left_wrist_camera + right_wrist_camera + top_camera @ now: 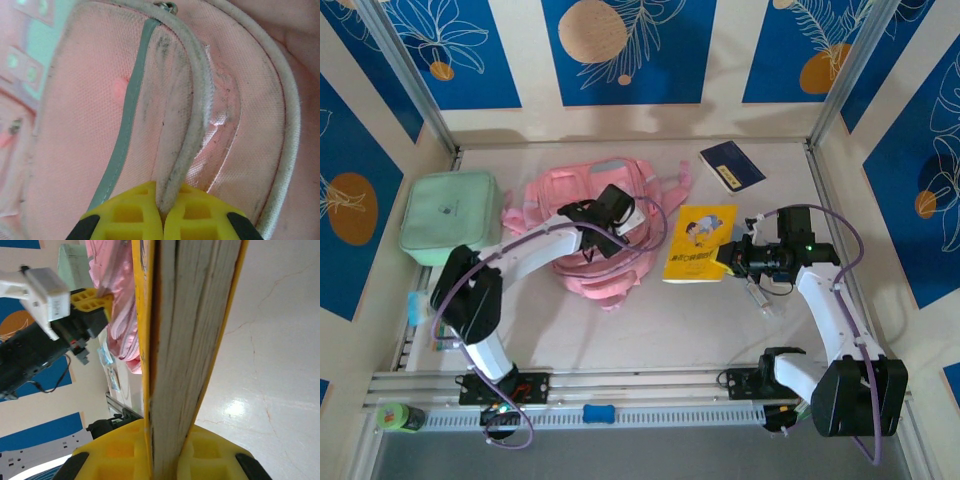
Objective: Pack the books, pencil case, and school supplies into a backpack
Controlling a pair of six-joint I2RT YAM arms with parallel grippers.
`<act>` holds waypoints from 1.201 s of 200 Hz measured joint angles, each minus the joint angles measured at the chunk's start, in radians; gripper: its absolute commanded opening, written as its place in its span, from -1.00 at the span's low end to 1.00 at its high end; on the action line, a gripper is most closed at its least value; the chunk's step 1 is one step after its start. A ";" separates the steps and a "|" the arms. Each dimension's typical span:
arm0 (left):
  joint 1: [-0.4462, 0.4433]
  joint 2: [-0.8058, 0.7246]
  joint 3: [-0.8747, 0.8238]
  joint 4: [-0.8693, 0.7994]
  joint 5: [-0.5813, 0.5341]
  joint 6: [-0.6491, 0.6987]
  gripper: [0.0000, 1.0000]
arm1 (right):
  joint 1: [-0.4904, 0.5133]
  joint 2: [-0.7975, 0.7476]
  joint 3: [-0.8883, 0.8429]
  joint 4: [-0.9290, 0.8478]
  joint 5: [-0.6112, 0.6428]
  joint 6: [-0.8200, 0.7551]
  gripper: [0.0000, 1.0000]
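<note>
The left arm [535,245] and the right arm [835,305] are white tubular links joined by chunky black motor housings, each trailed by a looping purple cable [655,225]. The left claw [162,212] has yellow plastic fingers moulded with square pockets and black outer corners; the right claw [162,455] matches. A white boxy block [47,290] tops the left wrist. A small green light [809,245] glows on the right wrist.

Top view: looks steeply down from above and behind the arm bases, over the whole white tabletop [650,330]. Left wrist: sits almost against the pink fabric backpack [75,125]. Right wrist: hugs the thin yellow book [185,340] at its page edge, faces nine o'clock, shares backpack and book with the overhead.
</note>
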 measured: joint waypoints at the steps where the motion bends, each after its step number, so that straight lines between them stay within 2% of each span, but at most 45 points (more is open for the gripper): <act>1: 0.000 -0.005 0.002 -0.001 0.000 -0.001 -1.00 | 0.000 0.000 0.000 0.000 0.000 0.000 -1.00; 33: 0.002 -0.062 0.063 -0.051 -0.014 -0.014 -1.00 | 0.025 0.005 0.027 -0.004 -0.013 -0.003 -1.00; 77: 0.003 -0.076 0.153 -0.106 -0.039 -0.018 -1.00 | 0.176 0.073 0.033 0.025 0.003 0.029 -1.00; 147: 0.006 -0.080 0.245 -0.156 -0.055 -0.034 -1.00 | 0.405 0.232 0.014 0.255 0.081 0.186 -1.00; 181: 0.006 -0.081 0.259 -0.169 -0.034 -0.052 -1.00 | 0.487 0.399 0.056 0.465 0.127 0.291 -1.00; 227: 0.006 -0.081 0.277 -0.176 -0.013 -0.072 -1.00 | 0.552 0.672 0.232 0.696 0.232 0.381 -1.00; 240: 0.007 -0.081 0.277 -0.173 -0.014 -0.074 -1.00 | 0.567 0.732 0.285 0.724 0.264 0.381 -0.92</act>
